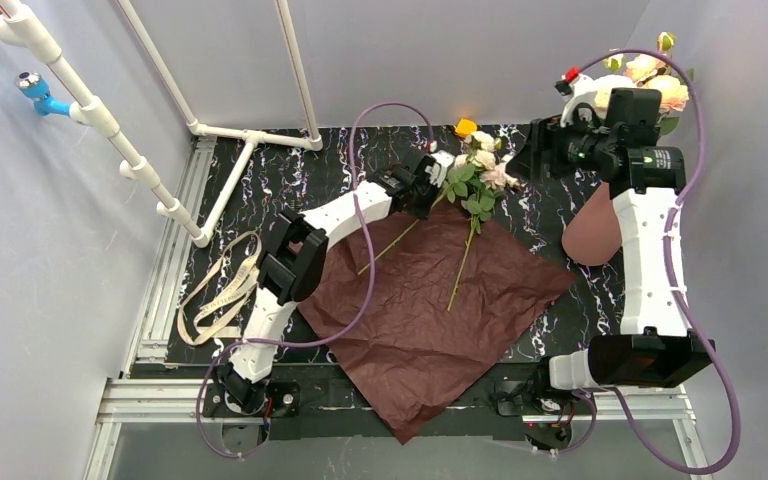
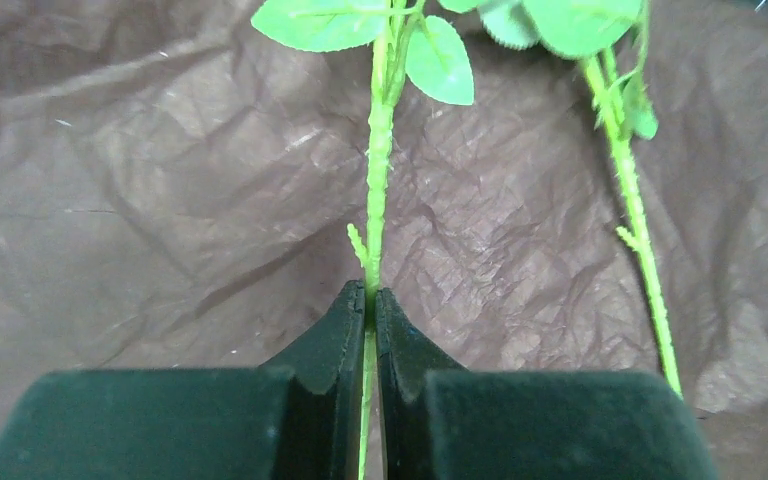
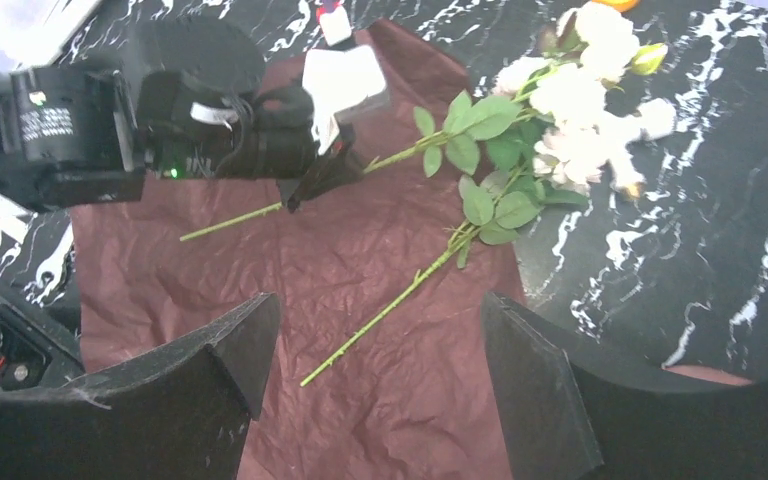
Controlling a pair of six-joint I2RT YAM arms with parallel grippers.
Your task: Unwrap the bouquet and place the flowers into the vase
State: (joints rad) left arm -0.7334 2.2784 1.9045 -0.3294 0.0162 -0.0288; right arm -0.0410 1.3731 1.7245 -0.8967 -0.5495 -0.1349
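The left tool is shut tight on one green stem. Its two dark fingers press the stem from both sides, just below the leaves. A second stem lies a little to the side, and the tool does not touch it.

From above, the left tool sits at the far edge of the dark red paper. The paper is spread out flat on the desk. The flowers lie with their white and pink heads on the bare desk past the paper, and their long stems lie across the paper. A small orange thing sits just behind the flower heads.

The right tool is wide open and holds nothing. It hangs above the paper and the flowers and touches none of them.

The pink vase is on the right side of the desk, partly hidden behind the right arm. More roses show above that arm, but I cannot tell if they stand in the vase.

A beige ribbon lies in loose loops on the left side of the desk, apart from the paper.
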